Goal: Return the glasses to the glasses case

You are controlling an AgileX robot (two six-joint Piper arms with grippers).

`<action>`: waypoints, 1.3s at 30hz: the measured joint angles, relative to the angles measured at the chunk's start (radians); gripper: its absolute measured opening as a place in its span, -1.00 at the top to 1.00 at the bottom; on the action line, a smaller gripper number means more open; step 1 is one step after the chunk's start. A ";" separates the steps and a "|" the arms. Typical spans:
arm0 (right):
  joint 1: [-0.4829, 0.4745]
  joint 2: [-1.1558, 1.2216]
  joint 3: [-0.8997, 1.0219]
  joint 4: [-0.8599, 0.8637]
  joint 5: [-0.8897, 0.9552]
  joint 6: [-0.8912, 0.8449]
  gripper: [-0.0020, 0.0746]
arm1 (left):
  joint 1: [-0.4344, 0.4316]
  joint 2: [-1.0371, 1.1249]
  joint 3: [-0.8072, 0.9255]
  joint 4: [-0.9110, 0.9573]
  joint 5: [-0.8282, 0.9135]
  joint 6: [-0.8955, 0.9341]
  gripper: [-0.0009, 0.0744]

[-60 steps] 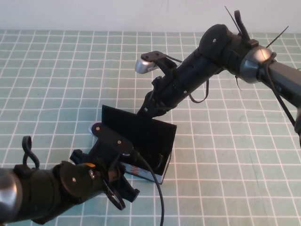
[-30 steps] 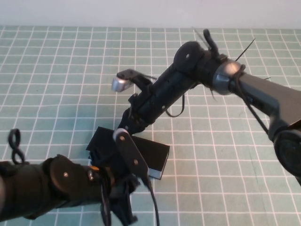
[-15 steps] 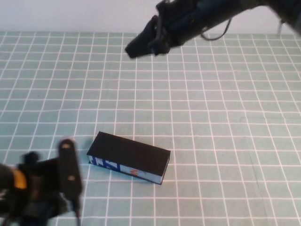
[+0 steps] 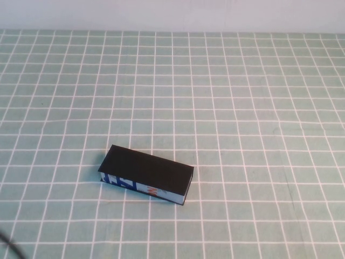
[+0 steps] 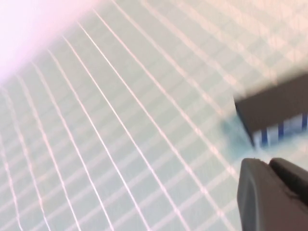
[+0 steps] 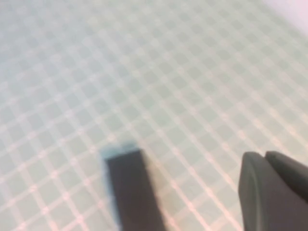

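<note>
The glasses case (image 4: 145, 175) lies shut on the green checked table (image 4: 259, 108), with the left gripper (image 5: 276, 192) and right gripper (image 6: 274, 190) up above it, fingers seemingly together.

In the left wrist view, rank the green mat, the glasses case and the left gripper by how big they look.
1. green mat: fills most of the view.
2-3. left gripper and glasses case: look alike. The gripper is nearest the camera, so they are left unranked.
The right gripper shows only in its own wrist view, above the mat.
</note>
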 joint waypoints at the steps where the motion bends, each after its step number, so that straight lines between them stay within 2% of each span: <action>1: 0.000 -0.021 0.002 -0.044 0.002 0.024 0.98 | 0.002 -0.049 0.000 0.000 -0.005 -0.026 0.97; 5: 0.000 -0.101 0.002 -0.142 0.002 0.083 0.98 | 0.004 -0.229 0.035 -0.001 -0.027 -0.145 0.97; 9: 0.000 -0.181 0.002 -0.167 -0.029 0.135 0.98 | 0.004 -0.364 0.088 -0.001 -0.005 -0.257 0.97; 14: 0.000 -0.280 0.006 -0.184 -0.073 0.166 0.98 | 0.004 -0.515 0.137 -0.001 0.030 -0.299 0.97; 18: 0.000 -0.392 0.102 -0.219 -0.132 0.178 0.98 | 0.004 -0.577 0.140 -0.001 0.096 -0.350 0.97; 23: 0.000 -0.605 0.399 -0.286 -0.300 0.217 0.98 | 0.004 -0.600 0.142 -0.001 0.156 -0.436 0.97; 31: 0.000 -1.045 1.028 -0.283 -0.640 0.242 0.98 | 0.004 -0.600 0.229 -0.004 0.049 -0.473 0.97; 39: 0.000 -1.342 1.469 -0.278 -0.685 0.247 0.98 | 0.004 -0.600 0.322 -0.027 -0.039 -0.476 0.97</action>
